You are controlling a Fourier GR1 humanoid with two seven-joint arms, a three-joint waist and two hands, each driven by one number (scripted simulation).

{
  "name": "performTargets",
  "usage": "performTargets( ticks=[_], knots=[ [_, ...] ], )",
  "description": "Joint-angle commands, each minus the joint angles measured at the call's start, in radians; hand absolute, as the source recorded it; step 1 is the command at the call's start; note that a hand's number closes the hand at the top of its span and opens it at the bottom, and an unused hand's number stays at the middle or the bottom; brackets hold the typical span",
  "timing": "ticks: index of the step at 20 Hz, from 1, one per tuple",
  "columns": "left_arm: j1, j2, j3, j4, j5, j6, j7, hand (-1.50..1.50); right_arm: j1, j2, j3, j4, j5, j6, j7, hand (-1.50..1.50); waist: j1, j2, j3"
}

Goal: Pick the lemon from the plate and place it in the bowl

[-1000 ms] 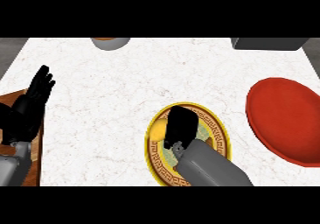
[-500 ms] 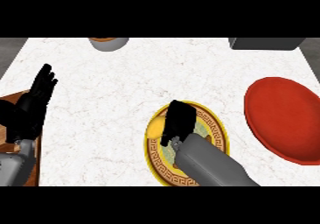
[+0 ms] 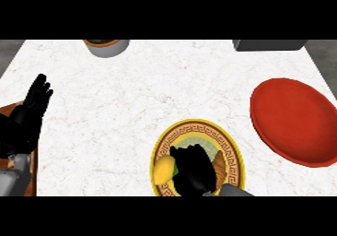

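Head view, bench: white marbled top carrying everything.
Bowl: red, at the right side, well apart from the plate.
Plate: yellow-rimmed with a patterned border, near the lower edge.
Left hand: at the left edge, fingers straight and up, resting.
Right hand: over the plate, fingers bent down beside the lemon; whether they grip it cannot be told.
Lemon: yellow, on the plate's left part, touching the right hand.
Grey pot: at the far edge.
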Motion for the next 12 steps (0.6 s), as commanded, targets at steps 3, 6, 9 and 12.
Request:
performTargets(
  ticks=[3,6,9,12],
  knots=[
    [0.044,0.013,0.027,0.018,-0.001,-0.002,-0.024,0.0,0.072,-0.371,0.001,-0.416,0.012,-0.031,-0.172,1.5,-0.041,-0.006,-0.002],
    [0.049,0.026,0.052,0.015,0.011,0.0,-0.006,0.0,0.099,-0.491,-0.093,-0.616,0.033,-0.1,-0.145,1.5,-0.06,-0.011,-0.001],
    [0.052,0.012,0.045,-0.012,0.005,0.01,-0.011,0.0,0.152,-0.593,-0.231,-0.782,-0.034,-0.172,-0.14,1.5,-0.059,-0.006,0.001],
    [0.066,0.002,0.044,-0.019,0.018,-0.011,-0.028,0.0,0.224,-0.701,-0.354,-0.953,-0.179,-0.174,-0.134,1.5,-0.039,0.003,0.0]
  ],
)
